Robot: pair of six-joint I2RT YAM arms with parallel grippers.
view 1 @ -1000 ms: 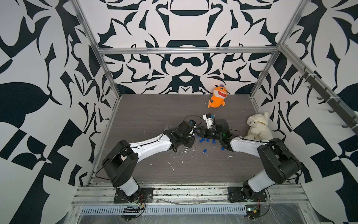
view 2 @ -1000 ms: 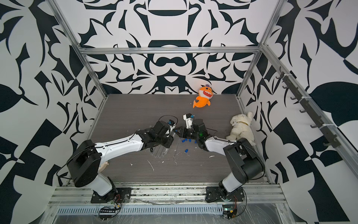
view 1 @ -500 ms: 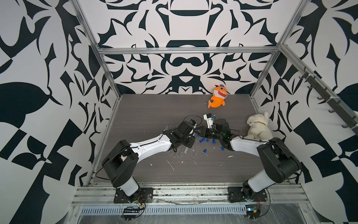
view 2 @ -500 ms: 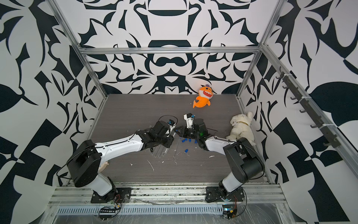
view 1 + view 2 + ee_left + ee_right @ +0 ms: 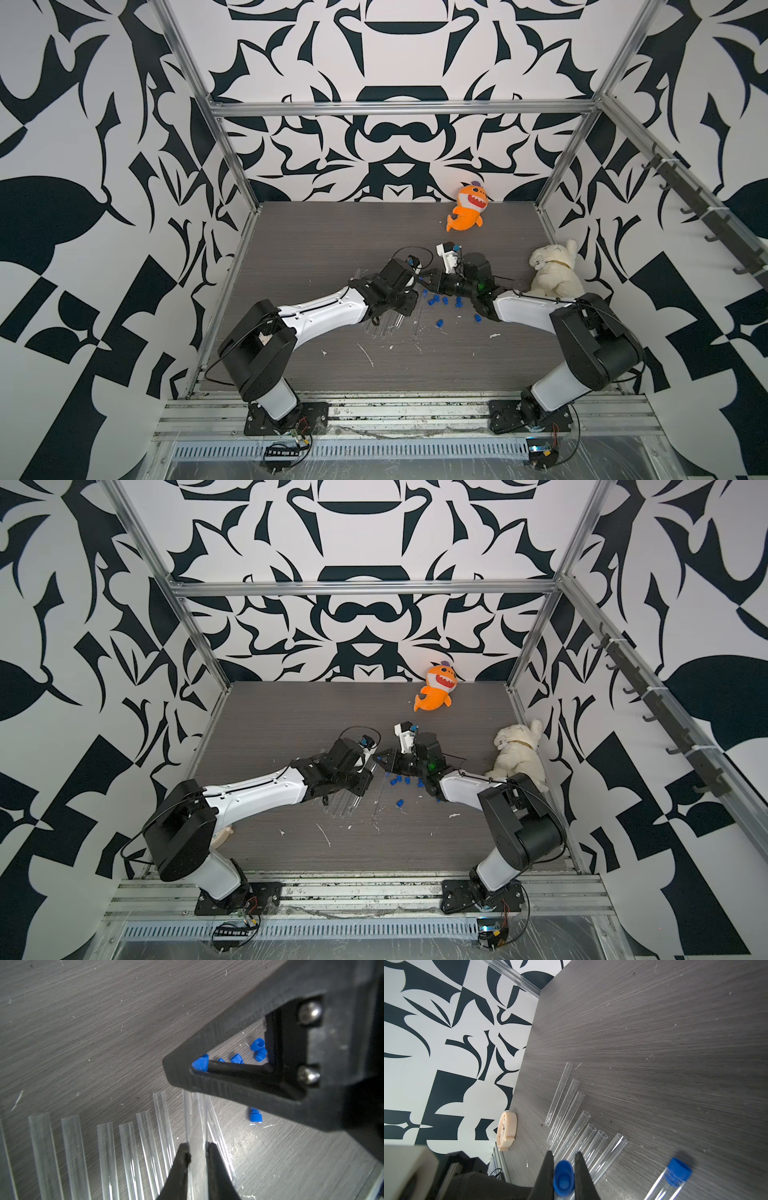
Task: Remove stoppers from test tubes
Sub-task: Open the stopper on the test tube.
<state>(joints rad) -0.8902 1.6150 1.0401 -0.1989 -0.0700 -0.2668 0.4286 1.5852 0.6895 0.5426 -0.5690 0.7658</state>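
Note:
My left gripper [image 5: 196,1147] is shut on a clear test tube [image 5: 196,1122] held above the table. The tube's mouth is hidden behind a finger [image 5: 228,1028] of the right gripper. My right gripper [image 5: 564,1153] is shut on a blue stopper [image 5: 563,1178], also visible as the blue stopper [image 5: 200,1064]. In both top views the two grippers meet tip to tip at mid-table [image 5: 422,279] [image 5: 376,759]. Several open test tubes [image 5: 571,1118] [image 5: 128,1157] lie side by side. One capped test tube [image 5: 662,1188] lies beside them. Loose stoppers [image 5: 432,300] [image 5: 257,1044] are scattered under the right gripper.
An orange shark plush [image 5: 467,208] lies at the back wall, and a white plush dog [image 5: 555,270] sits by the right wall. A beige clock [image 5: 506,1130] lies at the table's left edge. White scratch marks [image 5: 365,353] cross the front of the table.

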